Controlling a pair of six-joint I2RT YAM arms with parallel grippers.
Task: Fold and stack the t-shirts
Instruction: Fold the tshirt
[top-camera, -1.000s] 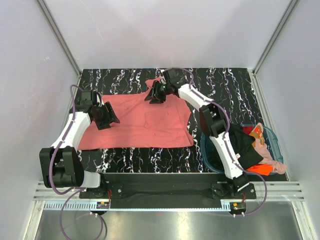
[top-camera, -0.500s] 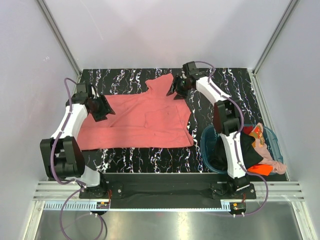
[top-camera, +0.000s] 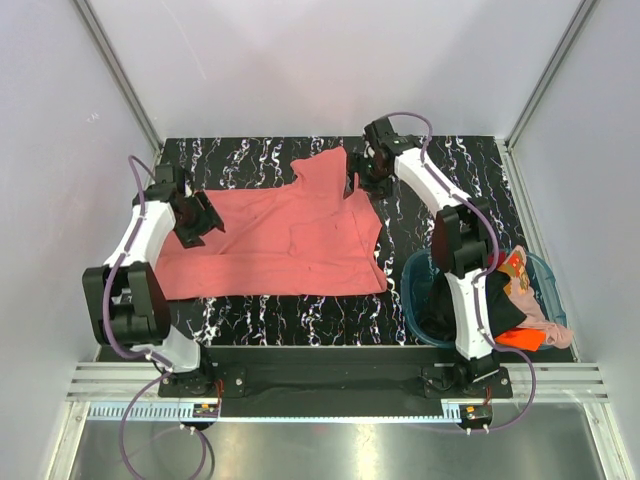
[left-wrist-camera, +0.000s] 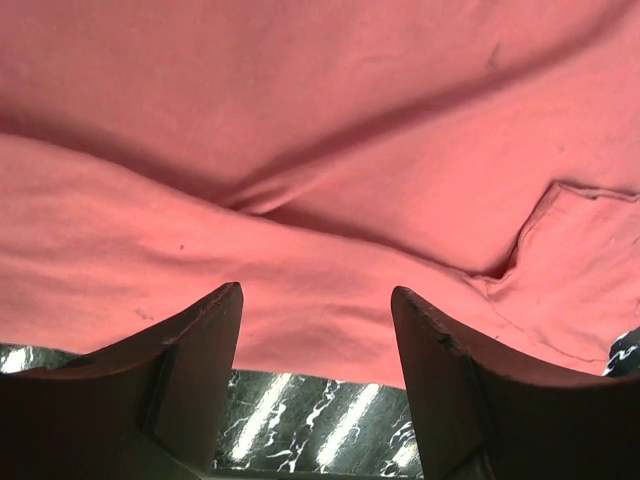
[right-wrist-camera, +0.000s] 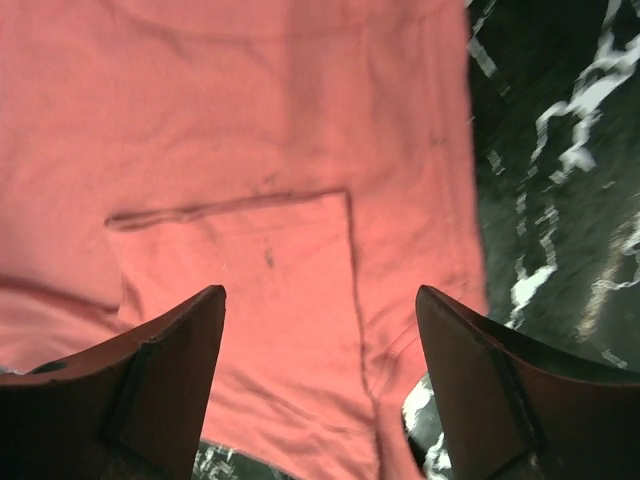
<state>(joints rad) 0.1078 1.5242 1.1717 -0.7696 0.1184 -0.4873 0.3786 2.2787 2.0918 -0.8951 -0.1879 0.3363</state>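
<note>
From above, the salmon-red t-shirt (top-camera: 280, 240) lies spread at the centre of the counter (top-camera: 470, 170); only the wrist views show me the left pincer (left-wrist-camera: 315, 300) and right pincer (right-wrist-camera: 320, 300) standing wide, gripping nothing.

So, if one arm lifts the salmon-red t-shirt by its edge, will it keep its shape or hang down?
Probably it hangs limp: the salmon-red t-shirt lies flat yet shows soft creases in the left wrist view. It looks thin, so likely light. Pushed across the table, it would likely bunch up, not slide whole.
</note>
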